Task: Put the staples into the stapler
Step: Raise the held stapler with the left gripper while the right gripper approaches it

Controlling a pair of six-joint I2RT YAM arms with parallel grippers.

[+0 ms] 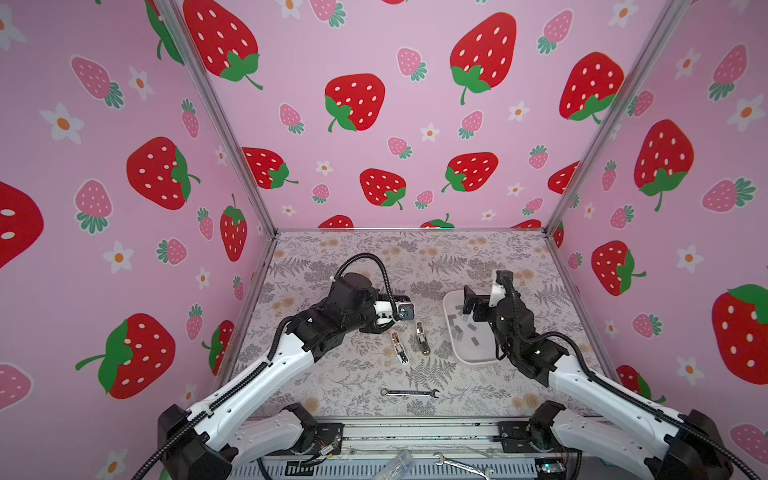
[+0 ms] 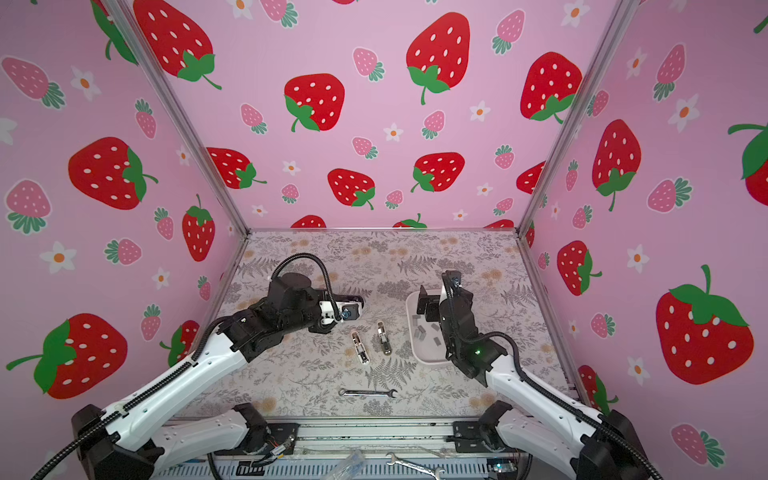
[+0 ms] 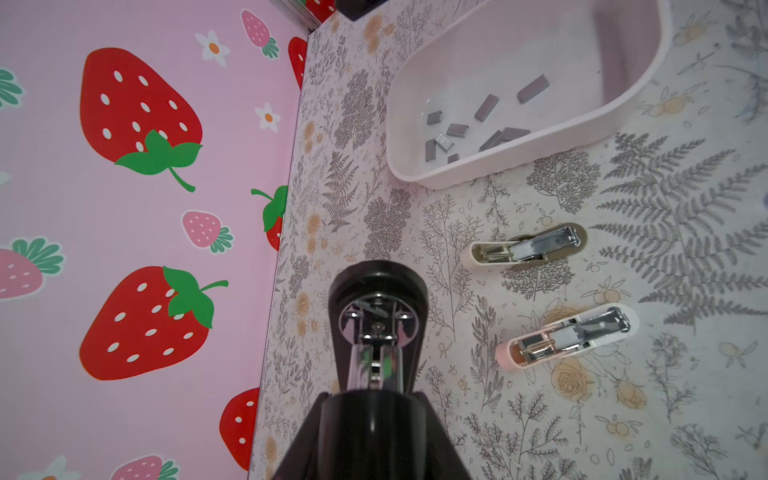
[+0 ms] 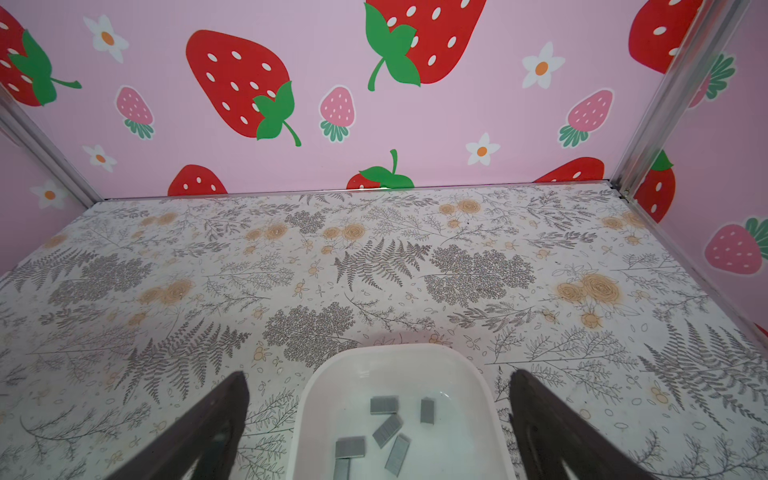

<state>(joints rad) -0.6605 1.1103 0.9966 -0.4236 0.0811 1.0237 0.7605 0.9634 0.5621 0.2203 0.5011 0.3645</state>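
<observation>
My left gripper [image 1: 400,311] [image 3: 376,401] is shut on a black stapler [image 3: 377,316], held above the table left of centre, its metal inside showing in the left wrist view. Several small grey staples [image 1: 464,328] [image 4: 390,428] [image 3: 486,107] lie loose in a white tray [image 1: 478,360] [image 4: 316,399] at the right. My right gripper [image 1: 471,305] [image 4: 377,374] hangs open over the tray's far end, its fingers [image 4: 232,403] either side of the tray with nothing between them.
Two small pale staplers [image 1: 400,347] [image 1: 422,338] lie opened side by side between the arms, also in the left wrist view [image 3: 525,249] [image 3: 569,336]. A silver wrench [image 1: 409,392] [image 2: 368,392] lies near the front edge. Pink strawberry walls enclose three sides.
</observation>
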